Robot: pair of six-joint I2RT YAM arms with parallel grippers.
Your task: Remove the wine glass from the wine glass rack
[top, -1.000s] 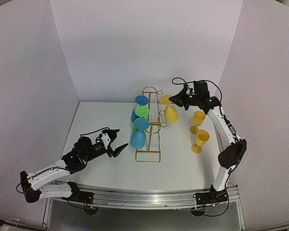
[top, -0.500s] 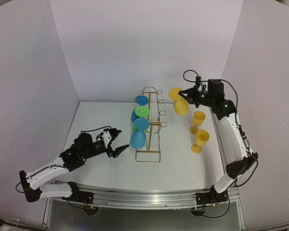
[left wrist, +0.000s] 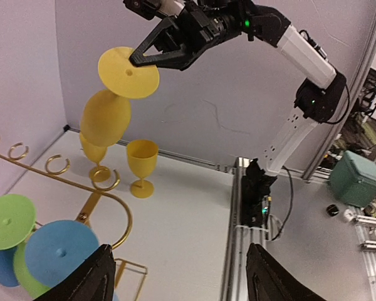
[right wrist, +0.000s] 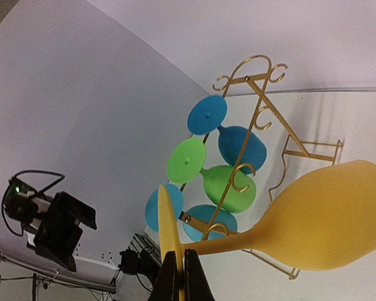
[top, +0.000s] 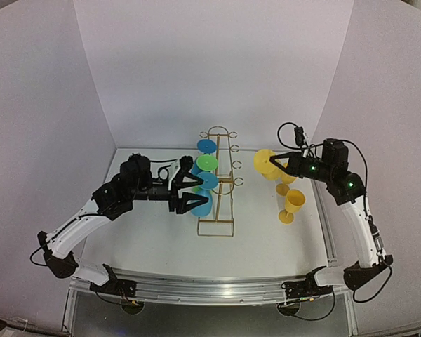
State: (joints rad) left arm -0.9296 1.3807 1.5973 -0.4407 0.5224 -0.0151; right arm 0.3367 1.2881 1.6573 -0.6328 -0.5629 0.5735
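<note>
Two jobs were under way.

Top view: the right gripper (top: 275, 160) was pinching the foot of a yellow glass (top: 264, 163), held in the air clear of the rack (top: 217, 184), between it and a standing pair (top: 292, 201) of yellow glasses on the table (top: 147, 246). The left gripper (top: 193, 196) was spread close by the lowest blue glass (top: 201, 203) hanging on the rack. I judged one glass freed and awaiting set-down, which called for turning it upright near the pair. The left needed to line up on the blue stem, close, and slide it out of its loop.

Left wrist: the spread fingers (left wrist: 91, 279) had nothing between them. The blue foot and a green glass (left wrist: 9, 219) sat just to their left.

Right wrist: the jaws were pressed on the yellow foot's edge, with the rack behind.

No writing or brand was legible anywhere.
</note>
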